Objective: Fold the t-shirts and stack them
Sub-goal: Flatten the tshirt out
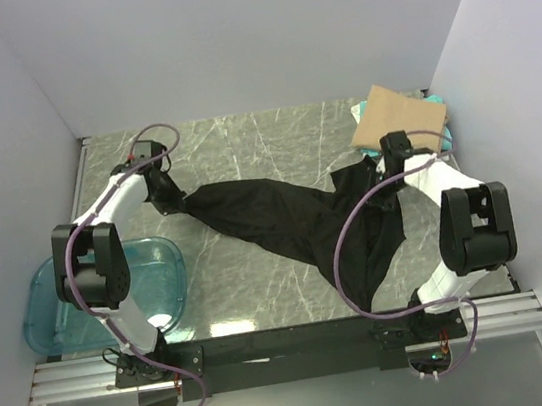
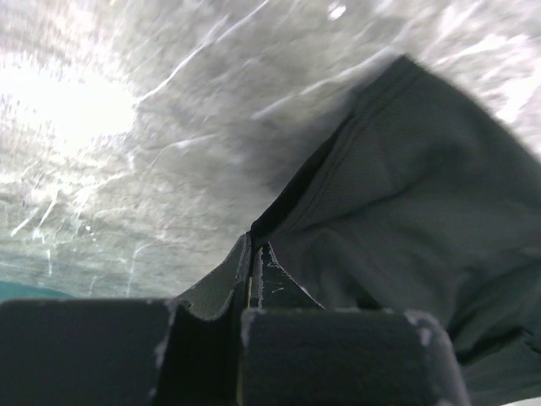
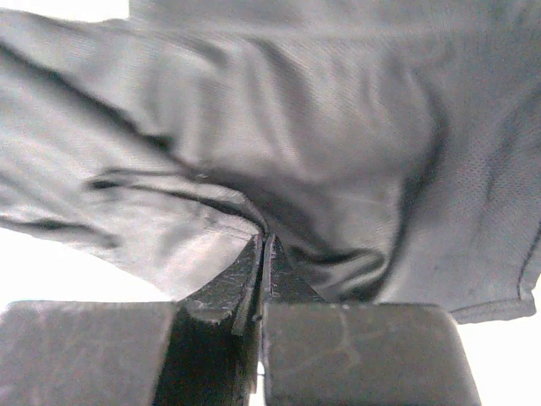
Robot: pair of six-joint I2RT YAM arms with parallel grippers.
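Nearest the arm bases, on the left, a translucent blue tub (image 1: 53, 304) sits at the edge of the bench (image 1: 242, 141), apart from the work. Just beyond it, across the middle of the bench, the black t-shirt (image 1: 284, 221) is stretched between the two arms. The left end effector (image 1: 164, 193) is pinched tight on one edge, with a seam running straight into its tips. The right end effector (image 1: 381, 179) is likewise clamped closed on a gather of cloth at the other side. Between them the fabric sags in a twisted band, and a loose part trails toward the near edge on the right. It reads as light, limp and quick to bunch, with nothing stiff in it. I judge the best holds to be hems or shoulder seams, where doubled cloth gives the pads something to bite, taken well apart so the panel spreads flat. Farthest away, at the back right corner, a flat piece of tan cardboard lies on the teal t-shirt (image 1: 363, 109), of which only edges show.
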